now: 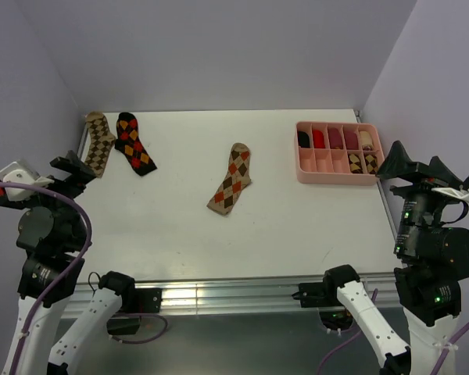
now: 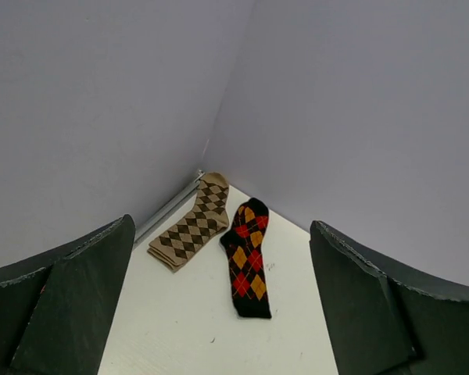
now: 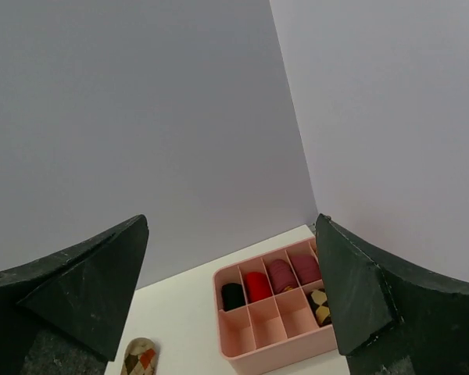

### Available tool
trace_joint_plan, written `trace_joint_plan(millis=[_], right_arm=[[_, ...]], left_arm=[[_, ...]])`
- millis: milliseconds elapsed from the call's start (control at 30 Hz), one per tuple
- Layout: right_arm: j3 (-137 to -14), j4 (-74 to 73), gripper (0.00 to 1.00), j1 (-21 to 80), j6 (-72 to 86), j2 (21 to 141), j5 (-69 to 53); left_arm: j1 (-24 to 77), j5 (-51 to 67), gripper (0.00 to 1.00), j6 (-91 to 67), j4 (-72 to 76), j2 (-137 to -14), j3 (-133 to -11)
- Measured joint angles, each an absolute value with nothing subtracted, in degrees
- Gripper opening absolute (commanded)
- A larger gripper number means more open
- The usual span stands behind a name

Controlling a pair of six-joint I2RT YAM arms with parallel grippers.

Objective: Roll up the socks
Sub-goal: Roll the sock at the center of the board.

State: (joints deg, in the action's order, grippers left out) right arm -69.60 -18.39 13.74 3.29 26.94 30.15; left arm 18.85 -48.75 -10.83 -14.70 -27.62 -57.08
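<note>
Shows beige-brown-orange sock (image 1: 231, 179) flat and unrolled near middle of worktop (image 1: 180, 226), toe toward far wall, well apart from the other two. Finds tan-brown sock (image 1: 99, 143) and black-red-orange sock (image 1: 135, 144) flat and unrolled in far-left corner, side by side, tan one along left wall; touching or just beside, cannot tell. Puts pink tray (image 1: 338, 179) at far right of worktop, plain rolled socks (image 1: 319, 139) in back-row compartments, argyle rolls (image 1: 354, 162) in two front-right compartments. Places left end effector (image 1: 73, 173) at left edge, near the corner pair and facing it, jaws spread wide, gripping nothing. Places right end effector (image 1: 413, 166) at right edge just beside tray, jaws spread wide, gripping nothing, clear of every sock.
</note>
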Motion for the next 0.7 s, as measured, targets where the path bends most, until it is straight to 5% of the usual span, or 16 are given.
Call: trace_joint_plan(millis=[433, 700], right_arm=[[-69.3, -18.5, 0.94, 13.8, 4.9, 29.3, 20.2], [-70.5, -22.1, 0.85, 13.9, 8.4, 47.9, 2.6]], left_arm=[[18.9, -43.7, 0.99, -14.7, -16.2, -31.2, -56.2], [18.9, -33.4, 0.99, -18.0, -18.5, -40.9, -53.7]])
